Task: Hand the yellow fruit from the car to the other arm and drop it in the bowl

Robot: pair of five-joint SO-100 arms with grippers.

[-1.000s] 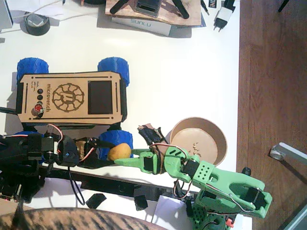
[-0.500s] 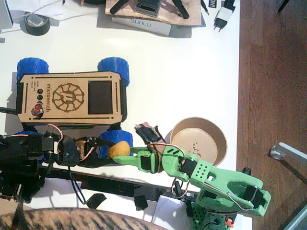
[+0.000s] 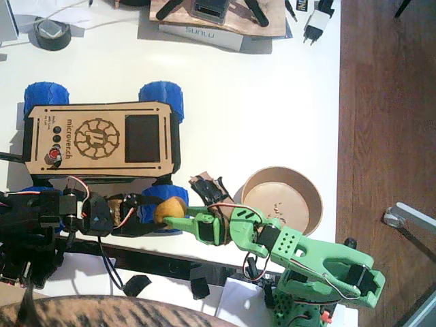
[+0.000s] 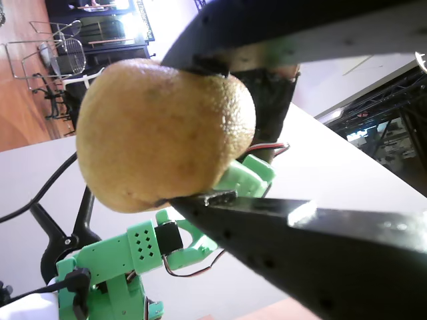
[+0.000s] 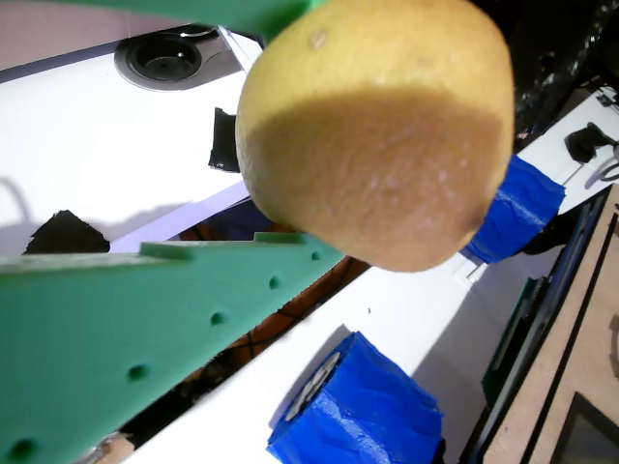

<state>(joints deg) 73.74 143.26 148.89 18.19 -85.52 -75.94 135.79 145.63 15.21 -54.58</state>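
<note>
Presently, the yellow fruit (image 3: 170,208) is held off the table between two grippers that meet at it, just beside the car (image 3: 102,139), at its near blue wheel (image 3: 158,197).

Left gripper (image 3: 163,211), black: its fingers (image 4: 280,247) are pinched on the yellow fruit (image 4: 163,133), one pressed on top and one beneath, as seen in a wrist view. The green arm (image 4: 127,260) is visible beyond these fingers.

Right gripper (image 3: 178,212), green, on the other arm (image 3: 300,255): its fingers (image 5: 145,338) lie against the yellow fruit (image 5: 377,126), one above and one below, in contact with its skin; a full clamp cannot be told from the pictures. Blue wheels (image 5: 358,416) are seen below these fingers.

The bowl (image 3: 282,199) is placed on the table (image 3: 259,102) behind the green fingers, beside the green wrist, apart from the fruit. A few crumbs (image 3: 276,206) lie inside it.
</note>
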